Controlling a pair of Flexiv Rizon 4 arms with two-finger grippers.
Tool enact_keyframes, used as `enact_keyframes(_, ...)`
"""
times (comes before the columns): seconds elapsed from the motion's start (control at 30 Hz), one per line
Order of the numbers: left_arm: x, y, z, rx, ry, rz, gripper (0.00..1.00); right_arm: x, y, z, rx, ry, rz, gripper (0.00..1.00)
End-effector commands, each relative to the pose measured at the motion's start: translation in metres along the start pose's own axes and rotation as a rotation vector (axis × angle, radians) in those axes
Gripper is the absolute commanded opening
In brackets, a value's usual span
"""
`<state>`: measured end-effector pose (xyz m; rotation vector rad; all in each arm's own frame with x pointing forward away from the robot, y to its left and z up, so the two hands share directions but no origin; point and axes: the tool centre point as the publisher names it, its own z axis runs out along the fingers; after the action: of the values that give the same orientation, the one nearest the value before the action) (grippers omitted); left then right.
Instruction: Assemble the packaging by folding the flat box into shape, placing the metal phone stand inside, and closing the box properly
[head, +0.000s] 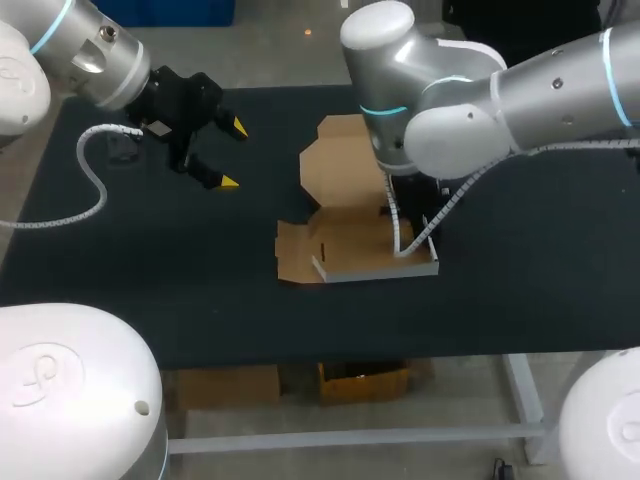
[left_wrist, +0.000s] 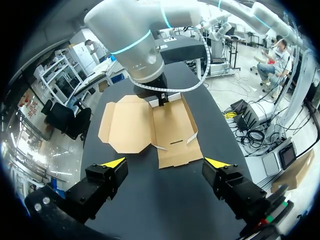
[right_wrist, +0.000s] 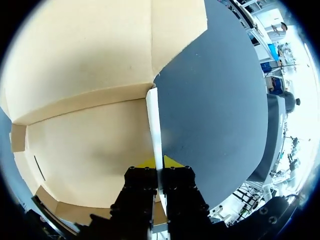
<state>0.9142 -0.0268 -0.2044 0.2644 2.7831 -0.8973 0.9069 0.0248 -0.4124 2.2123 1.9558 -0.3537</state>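
The brown cardboard box (head: 345, 240) lies unfolded mid-table, its lid flap (head: 340, 155) flat toward the far side. Its front wall (head: 380, 268) and right wall stand up. My right gripper (right_wrist: 160, 162) is shut on the right side wall (right_wrist: 154, 125), one yellow tip on each face of it; in the head view the arm's wrist (head: 400, 150) hides it. The box floor (right_wrist: 90, 145) lies beside that wall. My left gripper (head: 233, 155) hangs open left of the box, apart from it. In the left wrist view my left gripper (left_wrist: 166, 162) faces the box (left_wrist: 150, 125) with nothing between its fingers.
The black table (head: 530, 270) has bare cloth to the left and right of the box. A white ribbed cable (head: 90, 185) from my left arm loops over the table's left part. The front edge (head: 330, 355) lies in front of the box's front wall.
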Motion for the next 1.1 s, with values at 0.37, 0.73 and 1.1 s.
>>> enact_keyframes(0.37,0.0004,-0.0005,-0.0009,-0.003,0.0,0.0,1.0,-0.0126,-0.0033,0.0092,-0.058,0.281,-0.029,0.0)
enact_keyframes(0.73,0.0004,-0.0005,-0.0009,-0.003,0.0,0.0,1.0,-0.0113,-0.0001,0.0034,-0.042,0.36,-0.087,0.0)
enact_keyframes(1.1,0.0004,-0.0005,-0.0009,-0.003,0.0,0.0,1.0,-0.0057,0.0011,0.0013,0.018,0.379,-0.121,0.0)
